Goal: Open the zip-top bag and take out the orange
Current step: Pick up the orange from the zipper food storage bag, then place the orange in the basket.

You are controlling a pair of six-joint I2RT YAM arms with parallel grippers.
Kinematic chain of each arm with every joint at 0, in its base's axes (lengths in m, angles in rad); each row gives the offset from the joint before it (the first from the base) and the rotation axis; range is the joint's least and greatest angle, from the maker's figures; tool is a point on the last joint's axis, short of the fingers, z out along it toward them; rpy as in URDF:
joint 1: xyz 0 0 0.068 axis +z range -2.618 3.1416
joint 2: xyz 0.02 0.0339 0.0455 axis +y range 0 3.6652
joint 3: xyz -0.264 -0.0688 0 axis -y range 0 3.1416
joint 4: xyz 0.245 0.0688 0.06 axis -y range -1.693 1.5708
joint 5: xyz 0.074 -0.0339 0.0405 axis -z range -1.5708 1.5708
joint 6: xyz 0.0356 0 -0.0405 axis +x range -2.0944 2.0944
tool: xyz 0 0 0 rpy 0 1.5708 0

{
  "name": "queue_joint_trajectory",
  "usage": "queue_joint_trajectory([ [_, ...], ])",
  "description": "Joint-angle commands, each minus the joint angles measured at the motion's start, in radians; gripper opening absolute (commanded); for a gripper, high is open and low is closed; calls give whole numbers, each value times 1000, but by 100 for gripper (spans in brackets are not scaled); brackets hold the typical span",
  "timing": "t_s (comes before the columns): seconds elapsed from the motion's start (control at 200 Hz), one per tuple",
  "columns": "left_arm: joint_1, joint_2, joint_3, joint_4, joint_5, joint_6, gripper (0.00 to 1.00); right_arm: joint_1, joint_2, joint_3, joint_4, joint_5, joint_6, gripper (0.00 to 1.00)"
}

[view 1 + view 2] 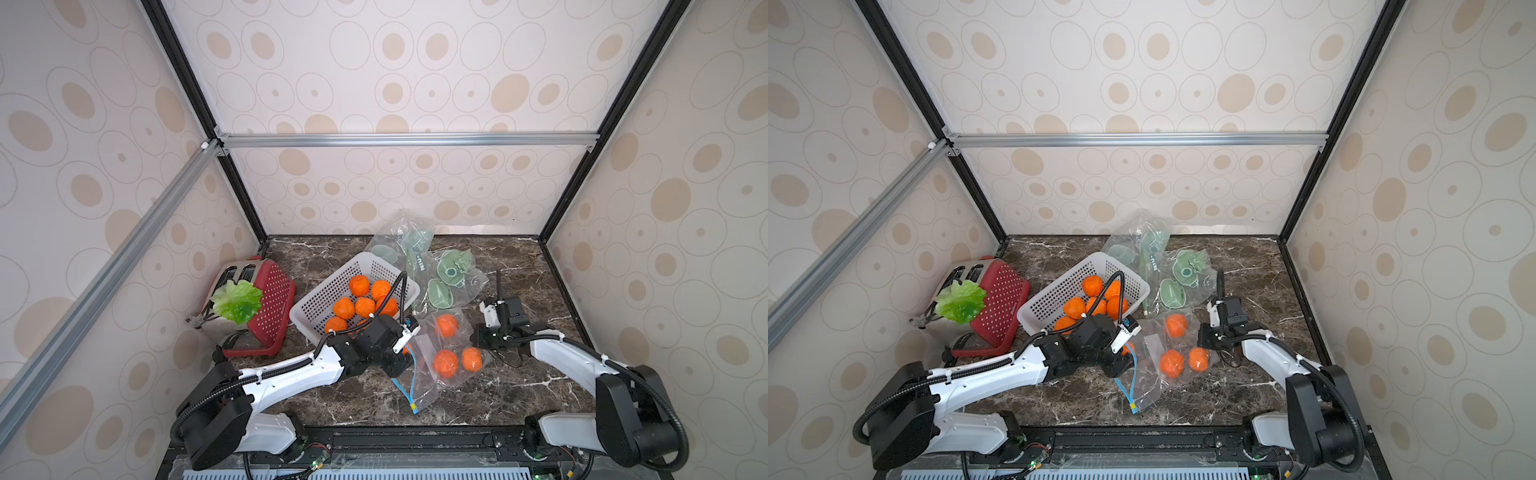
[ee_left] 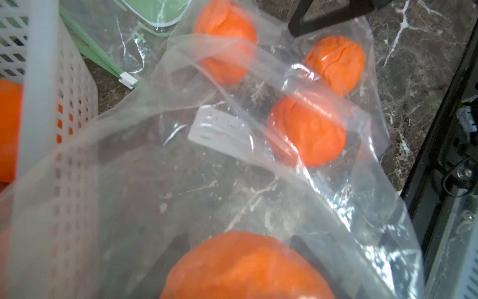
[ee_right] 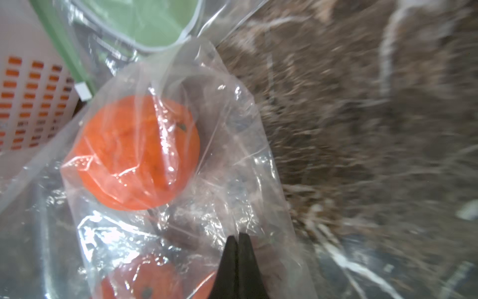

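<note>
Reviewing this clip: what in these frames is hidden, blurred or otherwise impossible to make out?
- Left gripper: left wrist view, hazy behind zip-top bag film; whether it actually grips the orange is unclear. In both top views its own wrist covers it.
- Bag label: print too blurred, left wrist view.
- Tabletop: motion-smeared in right wrist view.
- Basket: left arm covers its near corner in both top views.

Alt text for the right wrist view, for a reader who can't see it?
The right arm's black jaws are shut on the clear zip-top plastic bag, which holds a round orange and two more oranges nearer the jaws. Beside it: a white perforated plastic basket and dark marbled tabletop.
</note>
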Motion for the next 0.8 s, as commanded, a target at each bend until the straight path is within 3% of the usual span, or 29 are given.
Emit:
queue_joint_trajectory([
  [0.0,2,-37,25,-81,-56,28,41,-52,-65,-24,-46,102,28,0],
  [0.17,3,-105,35,-86,-184,-4,38,-71,-110,-38,-55,128,36,0],
  [0.3,27,-182,23,-60,-365,-42,40,-70,-105,-38,-50,114,35,0],
  [0.461,154,-198,34,-30,-371,-96,45,-72,-91,-42,-39,99,36,0],
  [0.681,283,-21,106,-71,-389,-131,48,-71,-108,-49,-31,91,38,0],
  [0.726,299,1,108,-74,-378,-135,55,-71,-113,-51,-31,91,38,0],
  [0.796,307,16,109,-76,-369,-130,85,-71,-118,-54,-29,93,37,0],
])
